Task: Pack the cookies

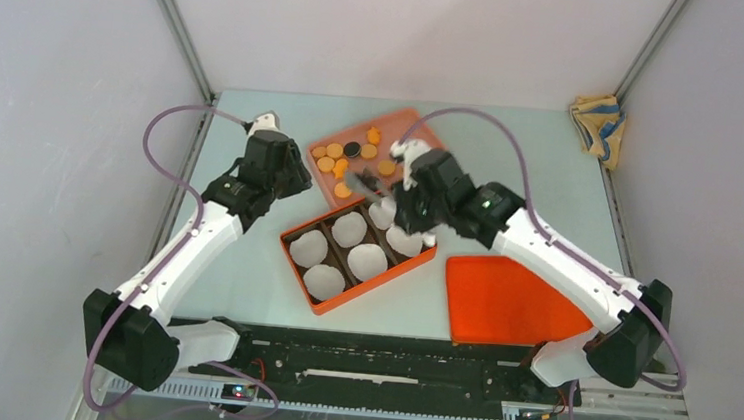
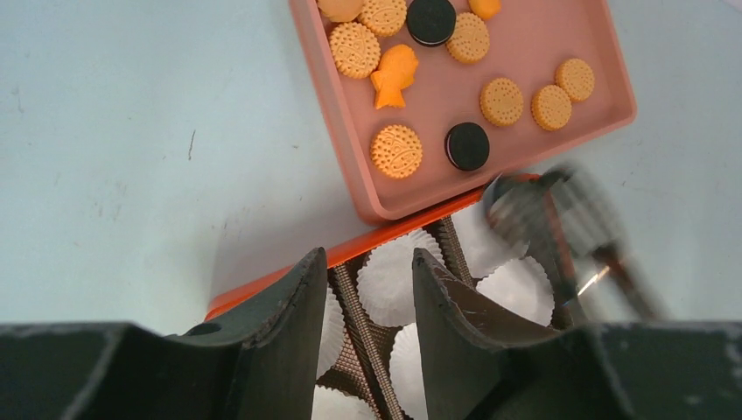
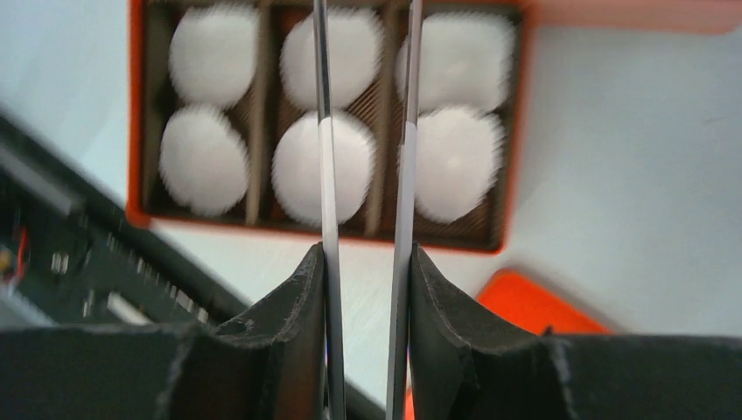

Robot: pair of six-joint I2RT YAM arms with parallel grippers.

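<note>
Rail: a black rail point(image 1: 387, 357) is carrying both arm bases at the near edge.
Lid: an orange lid point(image 1: 501, 300) is lying flat just beside the box, under the right arm.
Box: an orange box point(image 1: 374, 282) is sitting mid-table, divided into three compartments.
Cups: six white paper cups point(image 1: 367, 262) are filling the compartments, two each. None is showing a cookie, though the right wrist view is blurring them.
Left gripper: the left gripper point(image 2: 367, 271) is hovering just left of the tray, its jaws standing apart around nothing.
Right gripper: the right gripper point(image 3: 365, 258) is clamping a pair of tongs point(image 3: 325, 175) over the far end of the box. The blades are standing apart, and it is not clear whether the tips are carrying anything.
Cookies: the cookies point(image 2: 396, 150) are lying loose in a pink tray point(image 2: 542, 35) touching the box's far end.
Step, as judged: one cookie is being fetched with the tongs for a cup, with packing barely begun.
Technique: the tongs are best closing across a single disc's edges, lifting clear of the tray wall and releasing low over a cup's middle. The light cups are likely shifting if nudged.
Surface: the pale matte table point(image 1: 251, 291) is showing faint scuffs.
Room: plain grey walls point(image 1: 412, 33) are enclosing three sides, and a folded cloth point(image 1: 595, 125) is lying in the far right corner.
</note>
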